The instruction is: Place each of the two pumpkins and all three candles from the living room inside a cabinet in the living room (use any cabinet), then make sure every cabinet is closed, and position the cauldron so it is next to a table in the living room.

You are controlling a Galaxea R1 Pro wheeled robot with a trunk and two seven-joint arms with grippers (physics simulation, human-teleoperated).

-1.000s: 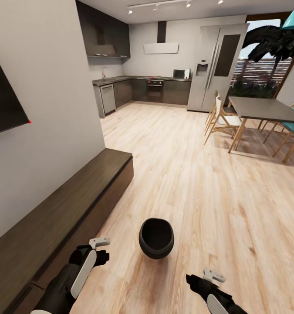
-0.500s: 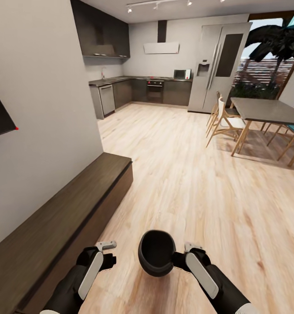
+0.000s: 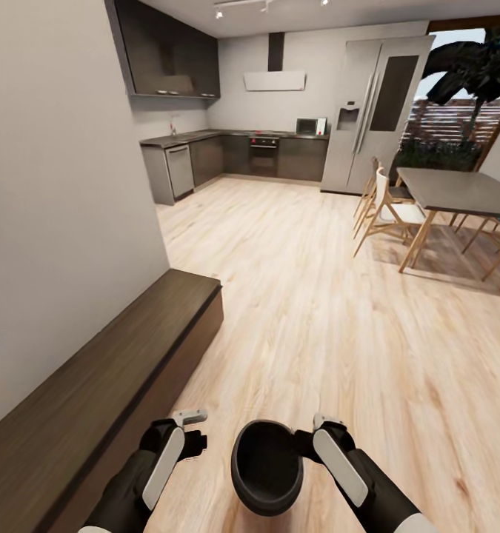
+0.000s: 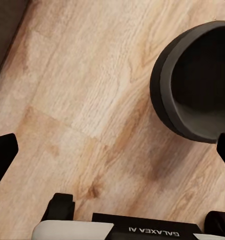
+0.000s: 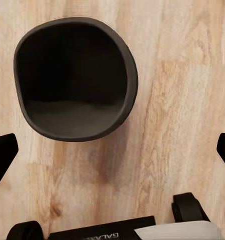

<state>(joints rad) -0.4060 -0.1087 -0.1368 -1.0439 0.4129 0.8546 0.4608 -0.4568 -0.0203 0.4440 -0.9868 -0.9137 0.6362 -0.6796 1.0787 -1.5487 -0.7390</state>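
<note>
A: Where was the cauldron [image 3: 267,466] at that moment?

B: On the wooden floor [image 3: 338,311], between the two pincers. The right pincer [image 3: 307,446] sat just beside its rim, the left pincer [image 3: 196,438] a little apart on its other side. In the left wrist view the cauldron [image 4: 197,82] lay ahead of the fingers and off to one side; in the right wrist view it [image 5: 75,77] lay ahead of them too, its mouth open and dark.

A: Were the pincers holding anything?

B: No. In both wrist views the dark fingertips stood far apart at the picture edges with only floor between them, so both were spread wide and empty.

A: What had changed from half a second before?

B: The whole head view had shifted, so the camera had moved. The cauldron sat lower in the picture, and the black panel on the wall had nearly slid out at the left edge. Both pincers kept about the same stance beside the pot.

A: And the cabinet [image 3: 94,400]?

B: Along the wall beyond the left pincer, its fronts shut as far as could be seen. The dining table [image 3: 464,194] stood well away, beyond the right pincer.
</note>
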